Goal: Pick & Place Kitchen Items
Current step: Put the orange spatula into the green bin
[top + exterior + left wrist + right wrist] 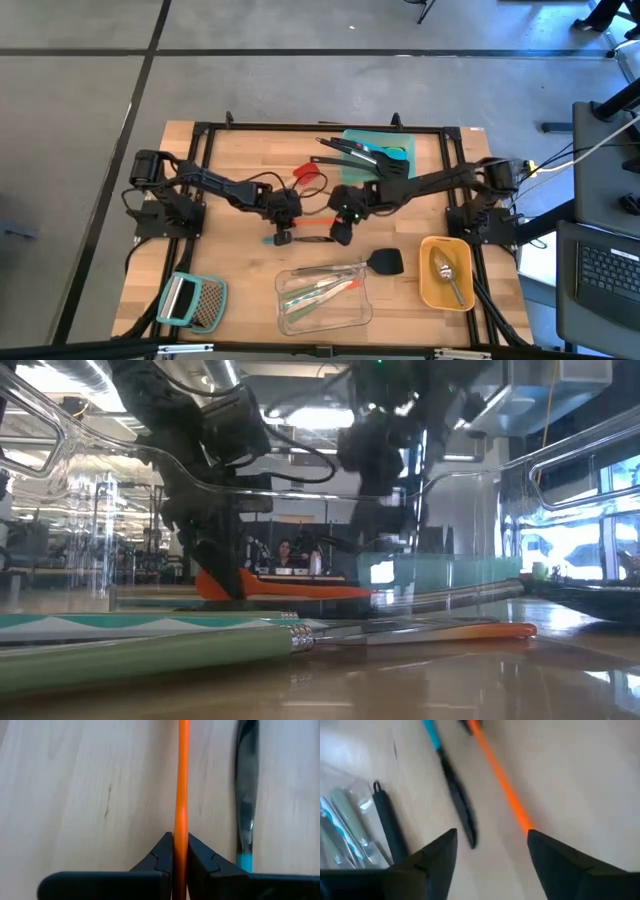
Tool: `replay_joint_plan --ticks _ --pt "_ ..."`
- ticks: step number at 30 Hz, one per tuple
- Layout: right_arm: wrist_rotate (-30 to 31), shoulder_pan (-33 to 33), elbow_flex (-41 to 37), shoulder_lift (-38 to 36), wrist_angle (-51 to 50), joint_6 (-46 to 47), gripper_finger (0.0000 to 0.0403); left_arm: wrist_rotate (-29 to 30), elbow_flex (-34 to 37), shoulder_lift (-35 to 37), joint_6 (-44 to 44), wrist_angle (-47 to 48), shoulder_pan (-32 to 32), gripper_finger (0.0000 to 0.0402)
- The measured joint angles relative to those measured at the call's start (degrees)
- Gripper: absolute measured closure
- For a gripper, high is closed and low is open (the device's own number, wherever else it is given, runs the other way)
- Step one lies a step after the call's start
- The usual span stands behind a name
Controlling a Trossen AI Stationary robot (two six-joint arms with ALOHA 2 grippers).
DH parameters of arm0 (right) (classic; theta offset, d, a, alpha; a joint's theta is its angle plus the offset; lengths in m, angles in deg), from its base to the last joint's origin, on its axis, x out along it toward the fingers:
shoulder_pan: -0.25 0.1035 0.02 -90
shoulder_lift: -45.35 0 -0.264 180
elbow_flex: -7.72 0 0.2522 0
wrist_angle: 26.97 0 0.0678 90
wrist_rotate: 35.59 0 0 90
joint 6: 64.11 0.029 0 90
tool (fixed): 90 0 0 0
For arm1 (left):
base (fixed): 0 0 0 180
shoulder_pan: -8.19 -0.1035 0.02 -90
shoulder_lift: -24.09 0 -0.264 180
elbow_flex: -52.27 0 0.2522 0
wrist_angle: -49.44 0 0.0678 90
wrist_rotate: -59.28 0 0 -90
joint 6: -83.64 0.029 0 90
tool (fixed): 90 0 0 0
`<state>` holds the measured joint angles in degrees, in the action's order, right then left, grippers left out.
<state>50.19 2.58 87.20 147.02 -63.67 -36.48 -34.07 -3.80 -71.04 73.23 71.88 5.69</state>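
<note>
Orange slim tool (182, 795) pinched in the left gripper (180, 851) mid-table; right gripper (490, 850) gapes, empty. Most utensils already binned.

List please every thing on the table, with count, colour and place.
orange tool: one, orange, table middle, held.
teal-handled tool: one, dark blade, beside the orange one.
clear container: one, front middle, slim tools inside.
black spatula: one, right of it.
yellow container: one, front right, silver spoon inside.
teal container: one, back, black spatulas on it.
grater: one, front left.
left gripper: jaws shut on orange tool.
right gripper: jaws open.
</note>
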Motion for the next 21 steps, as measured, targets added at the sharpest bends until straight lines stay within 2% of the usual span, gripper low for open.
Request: replay_joint_plan --ticks 4,15,19,21 --pt "0.2 -0.6 5.8 -2.4 -7.5 -2.8 0.0146 0.9 0.4 3.3 -0.9 2.4 -0.3 0.0385" --pt "1.0 -1.3 25.0 -5.3 -30.8 -9.7 0.0145 0.9 0.2 12.4 -3.2 5.3 -1.4 0.0385" --pt "1.3 -1.4 32.2 -5.8 -33.7 -10.1 0.0145 1.1 0.2 15.4 -5.7 4.7 -1.4 0.0385" --pt "1.5 -1.0 34.6 -6.9 -31.4 -9.4 0.0145 1.2 0.1 17.0 -7.2 3.6 -1.4 0.0385"
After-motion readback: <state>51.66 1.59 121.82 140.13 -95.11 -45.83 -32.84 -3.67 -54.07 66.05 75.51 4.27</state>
